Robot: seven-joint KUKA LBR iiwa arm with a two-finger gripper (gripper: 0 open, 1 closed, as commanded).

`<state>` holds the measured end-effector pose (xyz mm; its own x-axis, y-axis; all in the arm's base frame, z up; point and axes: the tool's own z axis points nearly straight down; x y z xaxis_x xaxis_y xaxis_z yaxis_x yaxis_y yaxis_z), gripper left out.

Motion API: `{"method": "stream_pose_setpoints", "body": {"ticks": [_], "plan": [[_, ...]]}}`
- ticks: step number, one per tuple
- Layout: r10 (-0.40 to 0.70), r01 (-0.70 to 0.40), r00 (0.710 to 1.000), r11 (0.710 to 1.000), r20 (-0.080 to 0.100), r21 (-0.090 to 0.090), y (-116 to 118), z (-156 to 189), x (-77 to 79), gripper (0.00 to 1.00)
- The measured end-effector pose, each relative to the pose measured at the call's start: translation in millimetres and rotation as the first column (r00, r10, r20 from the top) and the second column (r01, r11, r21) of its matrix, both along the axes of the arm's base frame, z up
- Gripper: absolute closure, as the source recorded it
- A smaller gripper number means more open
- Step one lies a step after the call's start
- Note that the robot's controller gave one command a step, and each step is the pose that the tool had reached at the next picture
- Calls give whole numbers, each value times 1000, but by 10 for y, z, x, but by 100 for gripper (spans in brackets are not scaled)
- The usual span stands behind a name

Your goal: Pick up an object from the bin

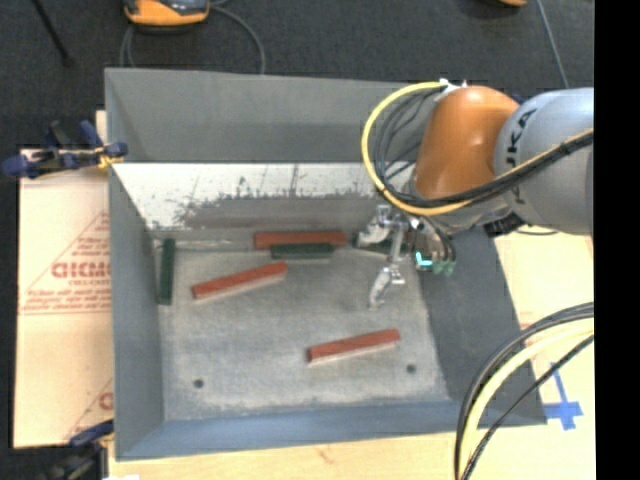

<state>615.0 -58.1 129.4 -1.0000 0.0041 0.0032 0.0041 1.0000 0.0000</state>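
Note:
My gripper (385, 286) hangs over the right side of the bin floor, its metal fingers pointing down with a dark green bar between them. Just below it a red-brown bar (353, 347) lies flat, running left to right. To its upper left, near the back wall, another red-brown bar (300, 238) lies with a dark green bar (302, 252) right alongside it.
A third red-brown bar (238, 281) lies slanted left of centre. A dark green bar (165, 270) stands lengthwise along the left wall. The arm with its orange cover and cables leans in over the bin's right rim.

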Motion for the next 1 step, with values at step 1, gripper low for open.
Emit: {"method": "stream_pose_setpoints", "body": {"ticks": [1], "plan": [[1, -1, 1000, 1000, 8, -1, -1, 44, 20, 0]]}}
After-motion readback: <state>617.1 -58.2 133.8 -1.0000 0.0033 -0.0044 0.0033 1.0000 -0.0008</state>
